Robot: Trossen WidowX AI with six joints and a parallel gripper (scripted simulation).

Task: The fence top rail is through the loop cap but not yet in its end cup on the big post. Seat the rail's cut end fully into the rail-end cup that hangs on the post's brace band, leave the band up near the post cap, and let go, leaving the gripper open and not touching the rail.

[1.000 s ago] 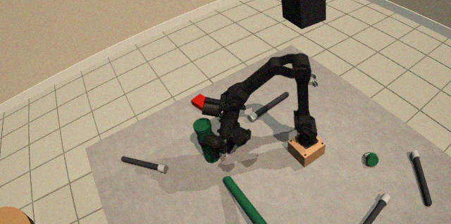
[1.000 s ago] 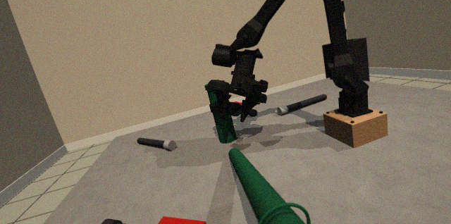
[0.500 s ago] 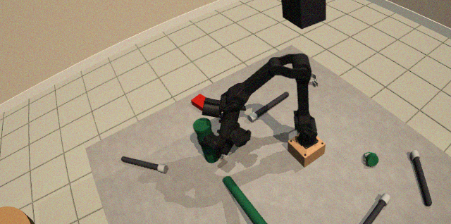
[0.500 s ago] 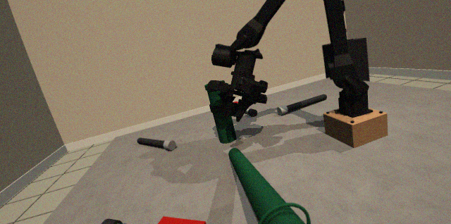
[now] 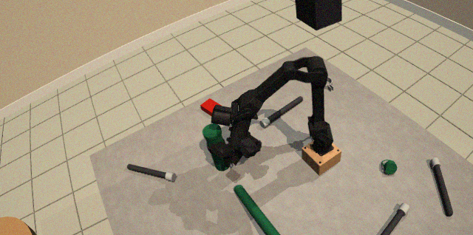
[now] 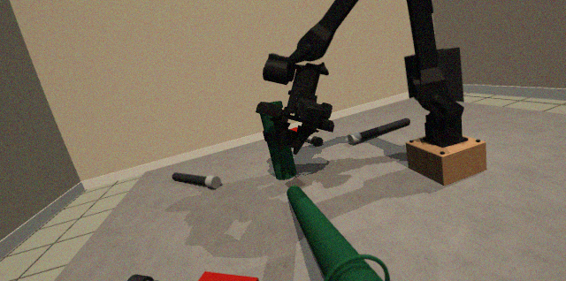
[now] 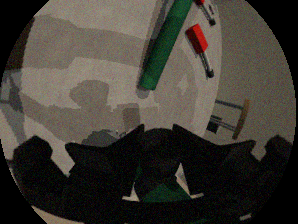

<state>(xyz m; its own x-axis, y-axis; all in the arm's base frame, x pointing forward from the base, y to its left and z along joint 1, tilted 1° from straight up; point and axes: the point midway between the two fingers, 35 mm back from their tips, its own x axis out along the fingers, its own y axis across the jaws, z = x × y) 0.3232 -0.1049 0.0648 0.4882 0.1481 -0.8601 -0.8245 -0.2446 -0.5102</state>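
Nearest you, the green rail (image 5: 255, 209) (image 6: 325, 232) (image 7: 167, 45) slanted in over the counter's near edge, with a thin green loop (image 6: 386, 268) around it at the bottom of the exterior view. A red block (image 6: 227, 277) showed beside it there, cut off by the frame. The rail's cut end pointed at the big green post but stopped short of it, with a gap between, so you did not have it seated in the cup.

Your jaws were beside the post (image 5: 222, 162) (image 6: 283, 163) (image 7: 165, 194), clenched on a dark, rounded piece that looked like the rail-end cup (image 7: 159, 150); the fingers hid most of it. They stood apart from the rail. The post stood toward the counter's left corner, its cap (image 5: 212, 131) on top, and the band was too hidden for you to judge its height.

Nearer that left corner lay a dark rod with a pale end (image 5: 148, 171) (image 6: 190, 178). Your arm (image 5: 273, 83) (image 6: 345, 4) reached across from its wooden base (image 5: 311, 158) (image 6: 464, 167). Beyond the post, by the counter's far edge, another red block (image 5: 208, 106) (image 6: 294, 130) was partly hidden behind the arm. A second pale-ended rod (image 5: 284, 110) (image 6: 382, 130) lay between arm and far edge, and a black column (image 5: 318, 0) stood past the far corner.
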